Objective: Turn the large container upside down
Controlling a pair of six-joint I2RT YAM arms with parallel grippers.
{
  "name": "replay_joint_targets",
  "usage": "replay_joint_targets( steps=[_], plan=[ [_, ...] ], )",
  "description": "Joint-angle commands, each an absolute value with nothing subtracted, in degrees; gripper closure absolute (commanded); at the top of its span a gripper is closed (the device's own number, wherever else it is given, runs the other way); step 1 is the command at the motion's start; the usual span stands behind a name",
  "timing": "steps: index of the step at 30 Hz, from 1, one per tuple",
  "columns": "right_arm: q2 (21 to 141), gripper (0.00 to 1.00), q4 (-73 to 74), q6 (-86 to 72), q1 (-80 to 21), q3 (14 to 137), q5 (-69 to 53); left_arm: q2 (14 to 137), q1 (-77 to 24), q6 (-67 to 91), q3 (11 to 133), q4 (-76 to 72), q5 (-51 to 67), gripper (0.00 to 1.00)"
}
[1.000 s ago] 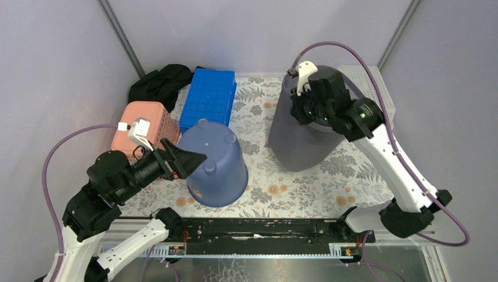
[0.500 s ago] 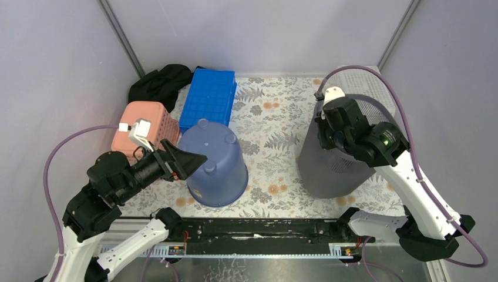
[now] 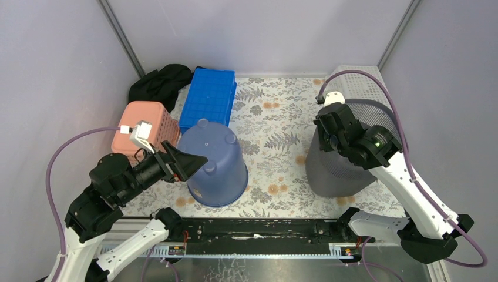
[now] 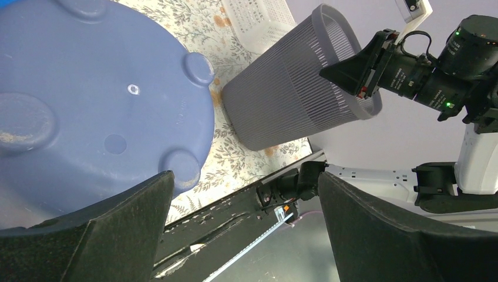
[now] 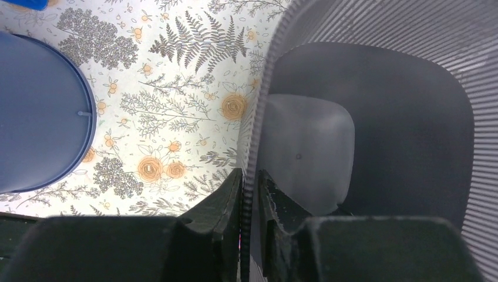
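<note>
Our right hand (image 5: 249, 176) pinches the rim of the large container (image 3: 340, 170), jaws narrow either side of its wall, a hold suited to tipping it. It stands mouth-up on the tabletop's (image 3: 276, 141) right side. Our left hand (image 4: 244, 175) hangs wide, empty.

left gripper (image 3: 188, 160) agape; right gripper (image 5: 248, 174) – pinching

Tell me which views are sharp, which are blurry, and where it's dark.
Top external: even, soft light, everything sharp. Left wrist: the left gripper's fingers loom dark and soft up close; grey basket crisp. Right wrist: the right gripper's fingers blurred, basket interior shadowed, floral cloth sharp.
</note>
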State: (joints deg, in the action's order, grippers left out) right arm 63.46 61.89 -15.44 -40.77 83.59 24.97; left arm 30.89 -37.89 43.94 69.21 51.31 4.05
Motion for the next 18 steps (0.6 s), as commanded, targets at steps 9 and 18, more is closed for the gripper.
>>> replay_joint_targets(
  steps=[9,18],
  plan=[
    [62.6,0.54,58.2,-16.9,-41.2,84.2,24.6,30.1,-38.2,43.5,68.5,49.0,3.2,0.00],
    [64.3,0.40,57.8,-15.4,-41.2,90.4,20.4,30.5,-38.2,43.3,68.4,49.0,3.0,0.00]
  ],
)
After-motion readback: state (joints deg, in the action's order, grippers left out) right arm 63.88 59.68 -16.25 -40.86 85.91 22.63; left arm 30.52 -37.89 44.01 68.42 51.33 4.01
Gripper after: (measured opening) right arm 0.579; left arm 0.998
